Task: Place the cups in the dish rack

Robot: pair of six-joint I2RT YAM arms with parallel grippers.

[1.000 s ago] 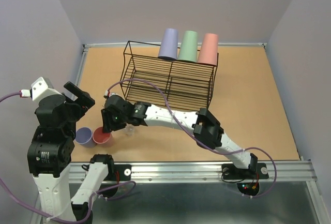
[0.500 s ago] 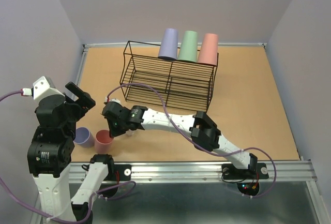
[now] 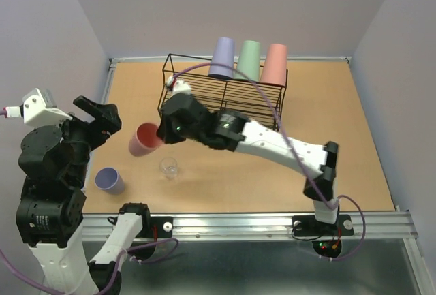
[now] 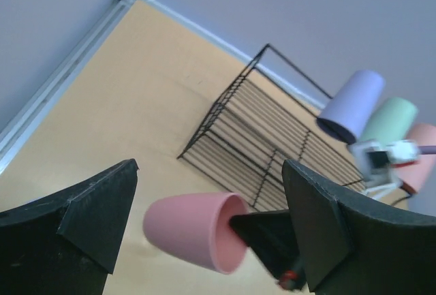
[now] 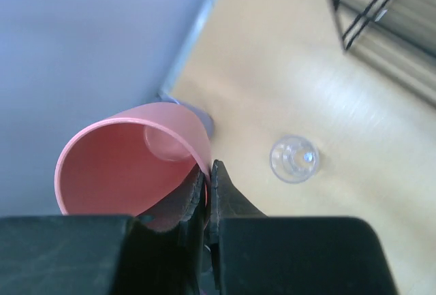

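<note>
**Right arm with 1 tumbler in its grip.** The right gripper (image 3: 161,134) is nearly closed, its 2 fingers pinching the thin wall of a salmon-pink cup (image 3: 144,139) at the rim, with 1 finger inside the mouth and 1 outside. The cup hangs off the table (image 3: 354,138), tilted almost onto its side. Its open mouth faces the gripper and its closed base points away from the fingertips.

Directly beneath the gripper, a small clear cup (image 3: 169,167) stands upright on the table, apart from the held cup. Further out past the pink cup's base and lower down, a lavender cup (image 3: 109,180) stands mouth up. Behind the gripper, on the wrist side, is the dish rack (image 3: 225,104), a black open frame of thin wire with slatted tiers. It lies close to the arm's forearm, and no part of the rack touches the held cup. Along the rack's far edge, 3 tumblers stand mouth down: lavender (image 3: 222,58), sage green (image 3: 248,60) and salmon-pink (image 3: 275,64). A purple cable (image 3: 252,85) arches from the wrist over the rack.

All the tumblers are smooth, matte, tapered and handleless. The table is a tan board with a pale metal border.

The left gripper (image 3: 105,123) is raised beside the held cup's base, its jaws spread wide and holding nothing.
</note>
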